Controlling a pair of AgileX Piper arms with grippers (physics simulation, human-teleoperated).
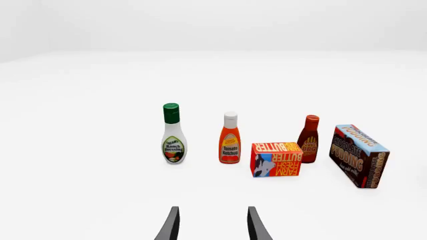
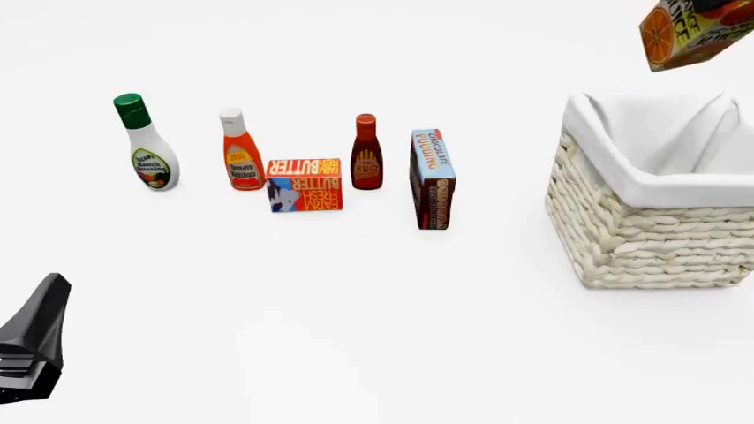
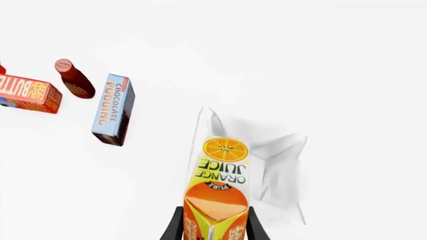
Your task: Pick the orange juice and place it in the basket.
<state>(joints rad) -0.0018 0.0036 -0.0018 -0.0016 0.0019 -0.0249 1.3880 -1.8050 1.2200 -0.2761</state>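
Observation:
The orange juice [image 3: 220,185], an orange-yellow carton with an orange-fruit picture, sits between the fingers of my right gripper [image 3: 213,227], which is shut on it. In the front view the orange juice [image 2: 695,31] hangs tilted in the air above the far right side of the basket [image 2: 642,221], a large cream wicker basket with white cloth lining. From the right wrist view the basket's white lining [image 3: 273,150] lies directly beyond the carton. My left gripper [image 1: 212,225] is open and empty, low at the near left, well short of the row of groceries.
A row of groceries stands left of the basket: ranch dressing bottle [image 2: 147,146], tomato ketchup bottle [image 2: 240,152], butter box [image 2: 305,185], dark red sauce bottle [image 2: 366,152] and chocolate pudding box [image 2: 432,178]. The left arm's body [image 2: 33,340] shows at the near left edge.

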